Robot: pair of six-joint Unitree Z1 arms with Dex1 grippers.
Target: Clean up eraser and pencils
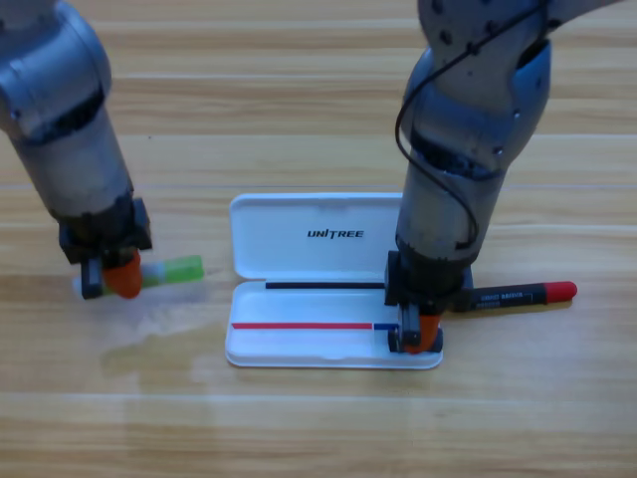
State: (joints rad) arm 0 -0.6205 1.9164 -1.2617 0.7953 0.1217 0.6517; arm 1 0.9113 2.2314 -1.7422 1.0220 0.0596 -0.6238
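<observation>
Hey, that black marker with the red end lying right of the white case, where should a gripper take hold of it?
Grip the black-and-red marker on its black barrel near the middle, coming straight down from above with the fingers across its width. It lies flat on the table, pointing left-right; its left end is hidden behind the right gripper at the white case.

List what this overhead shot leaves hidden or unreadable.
- Eraser: only its dark ends show; the right gripper, down in the white case at its right end, hides the rest.
- Left gripper: covers the whitish half of the green pencil, so its hold cannot be judged.
- Black and red pencil: its left end is hidden behind the right gripper; its print is too small to read.
</observation>
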